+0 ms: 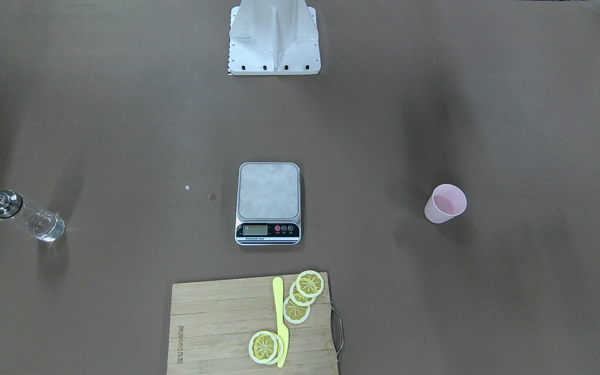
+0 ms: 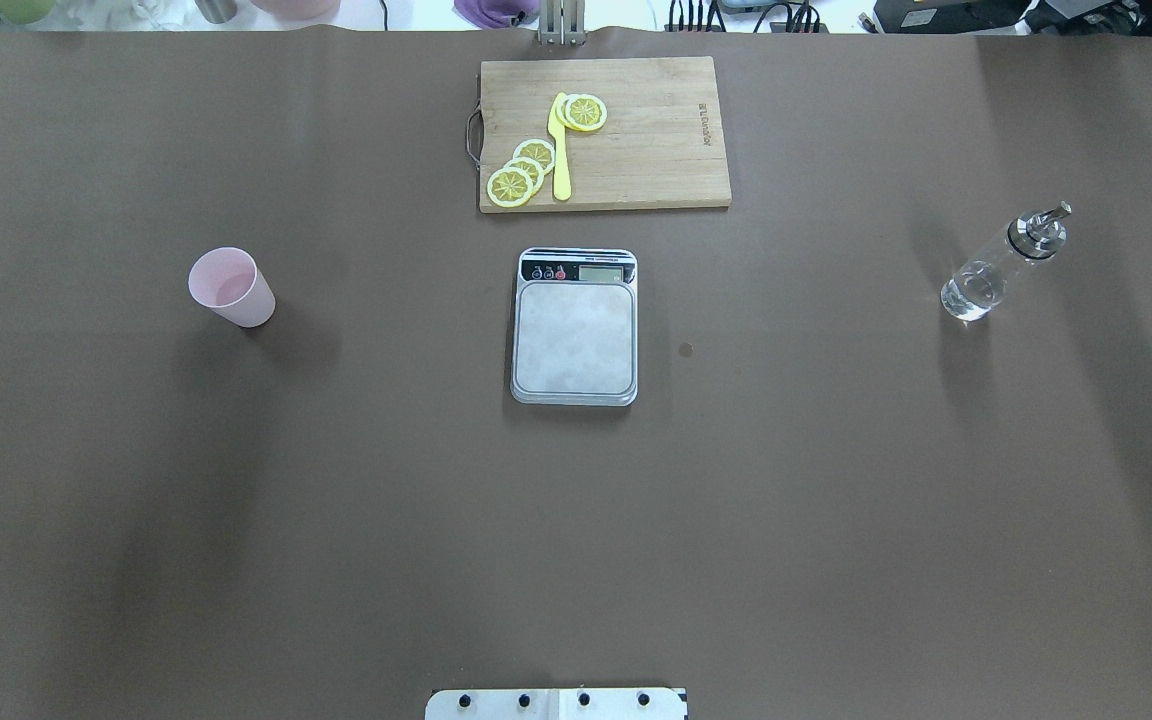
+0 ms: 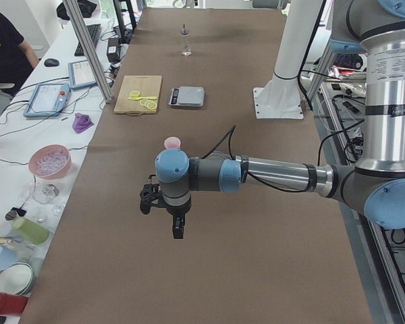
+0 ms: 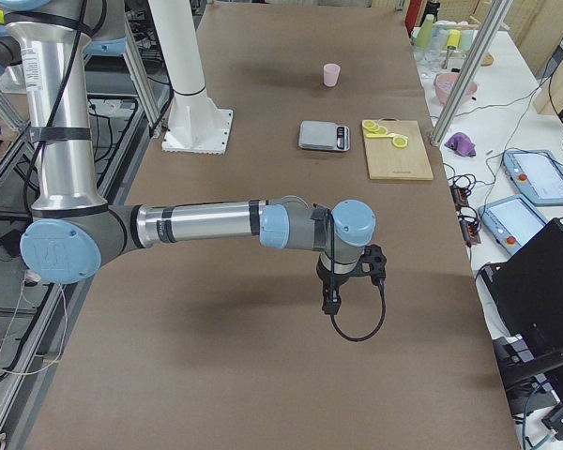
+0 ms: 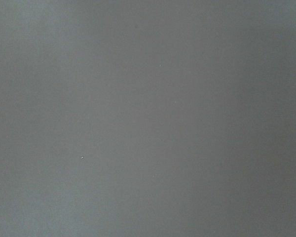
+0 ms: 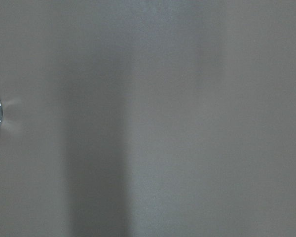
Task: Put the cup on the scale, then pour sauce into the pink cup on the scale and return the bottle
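Left gripper (image 3: 179, 228) hangs fingers-down over the table, nothing seen in it. It shows in a side view only, so can't tell how wide the jaws stand. Same for the right gripper (image 4: 330, 302), which hangs over bare table w/ nothing seen in it.

Cup (image 2: 231, 287) stands upright, mouth up, on the robot's left half, well apart from the scale (image 2: 574, 327) at table centre, whose platform is bare. Bottle (image 2: 1001, 265) stands upright far out on the right, its sauce barely visible.

Step in hand, I'd say: cup to scale, not yet begun. Left arm is the natural pick. Take the wall below the rim w/ a light squeeze, as the plastic looks thin. Set it mid-platform, clear of the display strip, and let go before lifting.

Count: 1 cup, 1 scale, 1 bottle. Beyond the scale are 1 cutting board (image 2: 656, 140), 1 yellow knife (image 2: 560, 150) and 5 lemon slices (image 2: 512, 186), in groups of 3 and 2.
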Action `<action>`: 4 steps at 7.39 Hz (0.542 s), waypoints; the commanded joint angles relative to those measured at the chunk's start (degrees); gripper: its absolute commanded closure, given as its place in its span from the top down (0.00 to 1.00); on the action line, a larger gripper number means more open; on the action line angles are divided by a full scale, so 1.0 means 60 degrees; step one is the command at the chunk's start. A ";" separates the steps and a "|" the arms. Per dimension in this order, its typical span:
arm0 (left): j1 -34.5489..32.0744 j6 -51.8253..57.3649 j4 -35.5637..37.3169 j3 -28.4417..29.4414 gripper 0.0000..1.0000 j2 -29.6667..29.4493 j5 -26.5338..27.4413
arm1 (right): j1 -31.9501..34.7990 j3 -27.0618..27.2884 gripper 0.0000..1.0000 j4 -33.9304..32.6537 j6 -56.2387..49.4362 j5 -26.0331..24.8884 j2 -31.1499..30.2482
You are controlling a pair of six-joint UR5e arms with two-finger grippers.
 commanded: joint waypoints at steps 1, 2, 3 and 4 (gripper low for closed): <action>0.0000 0.0000 0.0010 -0.0067 0.98 0.0052 -0.0001 | 0.0000 0.0012 1.00 0.0000 0.0003 -0.0002 0.0010; 0.0000 0.0000 0.0010 -0.0023 0.98 0.0053 -0.0001 | 0.0000 0.0012 1.00 0.0000 0.0003 -0.0002 0.0010; 0.0000 0.0000 0.0010 -0.0008 0.98 0.0053 -0.0001 | 0.0000 0.0012 1.00 0.0000 0.0003 -0.0002 0.0010; 0.0000 0.0000 0.0010 0.0021 0.98 0.0053 -0.0001 | 0.0000 0.0012 1.00 0.0000 0.0003 -0.0002 0.0010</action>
